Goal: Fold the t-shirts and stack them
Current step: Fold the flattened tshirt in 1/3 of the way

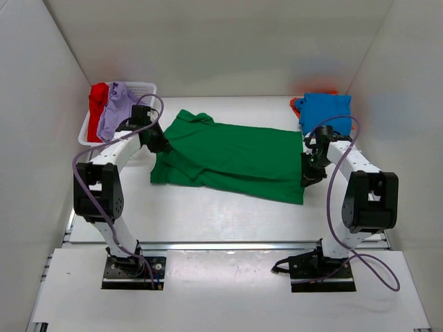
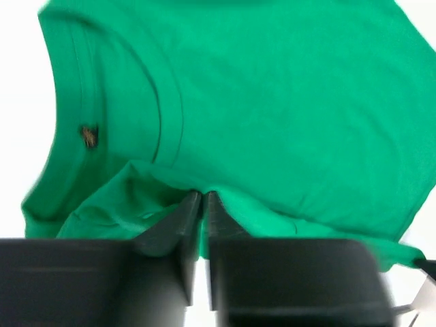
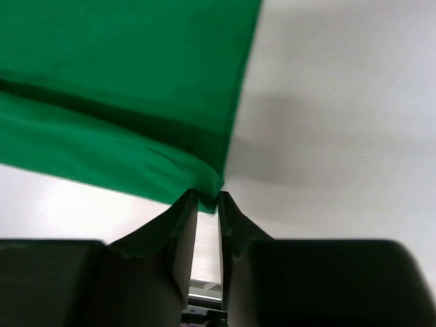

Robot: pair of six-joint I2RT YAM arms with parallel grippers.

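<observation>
A bright green collared t-shirt [image 1: 228,159] lies spread across the middle of the table, partly folded over itself. My left gripper [image 1: 160,144] is at its left edge near the collar. In the left wrist view the jaws [image 2: 202,194] stand almost together with a fold of green cloth [image 2: 272,102] pinched between them. My right gripper [image 1: 308,173] is at the shirt's right edge. Its tips [image 3: 208,195] hold a corner of the green hem [image 3: 116,82]. A folded blue t-shirt [image 1: 325,111] lies at the back right over a red one [image 1: 296,105].
A white mesh basket [image 1: 149,86] stands at the back left, holding a red t-shirt [image 1: 98,100] and a lavender one [image 1: 116,111]. White walls close in the table on the left, right and back. Cables loop from both arms.
</observation>
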